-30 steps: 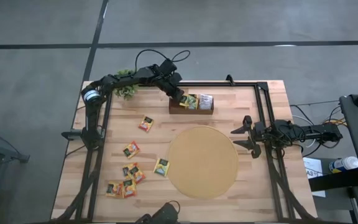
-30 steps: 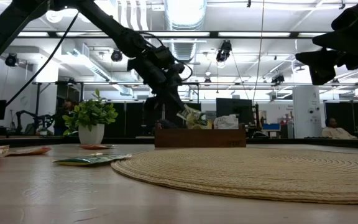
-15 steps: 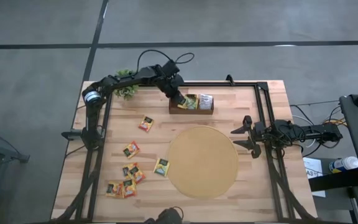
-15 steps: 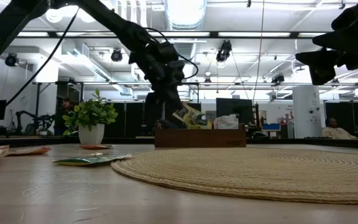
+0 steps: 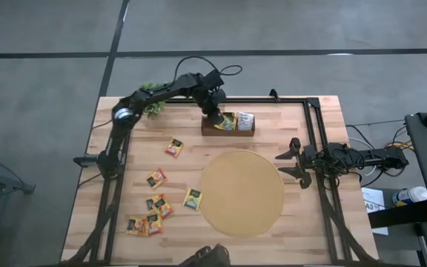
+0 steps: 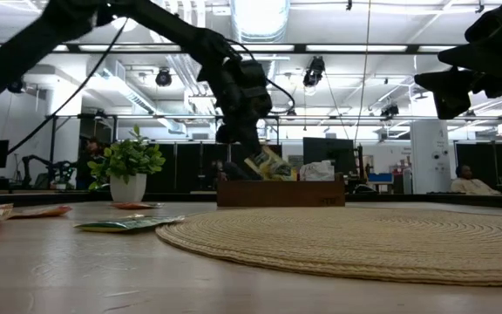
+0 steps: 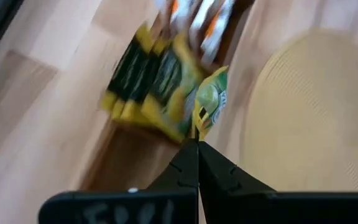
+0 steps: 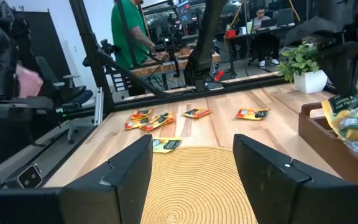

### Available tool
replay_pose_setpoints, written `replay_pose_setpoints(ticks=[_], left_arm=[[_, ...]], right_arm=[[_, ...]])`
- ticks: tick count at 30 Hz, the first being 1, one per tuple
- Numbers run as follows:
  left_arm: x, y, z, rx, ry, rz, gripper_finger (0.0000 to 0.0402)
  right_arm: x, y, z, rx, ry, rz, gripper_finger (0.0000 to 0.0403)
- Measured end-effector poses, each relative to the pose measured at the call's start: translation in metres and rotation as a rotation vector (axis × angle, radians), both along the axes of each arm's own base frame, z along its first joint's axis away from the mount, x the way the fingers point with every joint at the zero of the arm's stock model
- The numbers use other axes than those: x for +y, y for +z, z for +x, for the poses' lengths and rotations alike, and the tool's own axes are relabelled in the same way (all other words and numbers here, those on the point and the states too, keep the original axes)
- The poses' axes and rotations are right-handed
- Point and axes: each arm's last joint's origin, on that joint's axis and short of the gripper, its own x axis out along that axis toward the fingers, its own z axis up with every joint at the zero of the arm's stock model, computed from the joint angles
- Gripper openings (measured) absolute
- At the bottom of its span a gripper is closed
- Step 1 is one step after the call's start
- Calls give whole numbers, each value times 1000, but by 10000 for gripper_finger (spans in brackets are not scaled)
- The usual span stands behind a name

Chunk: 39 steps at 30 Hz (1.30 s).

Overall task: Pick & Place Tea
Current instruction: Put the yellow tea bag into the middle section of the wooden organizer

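Note:
My left gripper (image 5: 216, 116) hangs over the left part of the brown wooden tray (image 5: 228, 130) at the table's far side, shut on a yellow-green tea sachet (image 7: 211, 102). In the low view the sachet (image 6: 267, 164) sticks up tilted above the tray's rim. More yellow-green sachets (image 7: 143, 87) stand in the middle slot and white-orange ones (image 5: 245, 120) in the right slot. Several loose sachets (image 5: 157, 177) lie flat on the table's left half. My right gripper (image 5: 282, 165) waits open, right of the round mat. My left gripper pinches the yellow-green sachet by its edge (image 7: 199, 129) between the two shut fingertips (image 7: 191, 151), coming from above at a slant. The sachet stands tilted over the tray next to the other yellow-green ones. I cannot tell whether its far end rests in the slot.
A large round tan mat (image 5: 242, 193) fills the table's middle right. A potted plant (image 5: 151, 109) stands at the far left corner, behind the left arm. A black frame rail (image 5: 317, 133) runs along the right side. People stand in the room beyond the table.
The left arm's elbow has swung toward the table's right and the wrist has tipped steeper, while the gripper stayed shut on the sachet over the tray. The right arm has kept still.

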Motion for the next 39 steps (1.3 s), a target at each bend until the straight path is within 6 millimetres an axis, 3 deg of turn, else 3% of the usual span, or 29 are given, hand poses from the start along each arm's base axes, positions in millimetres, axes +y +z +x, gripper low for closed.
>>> replay_pose_setpoints(ticks=[5, 10, 19, 26, 33, 39], left_arm=[[6, 1, 5, 152, -72, 54, 0], [10, 7, 17, 116, -81, 87, 0], [-8, 1, 43, 211, -177, 156, 0], [-13, -7, 38, 321, -194, 184, 0], [-12, 5, 42, 259, -177, 230, 0], [-15, 5, 44, 255, -172, 232, 0]], right_arm=[[0, 0, 0, 1, 2, 0, 221], [0, 0, 0, 1, 1, 0, 221], [0, 0, 0, 1, 1, 0, 221], [0, 0, 0, 1, 1, 0, 221], [0, 0, 0, 1, 1, -1, 221], [0, 0, 0, 2, 2, 0, 221]])
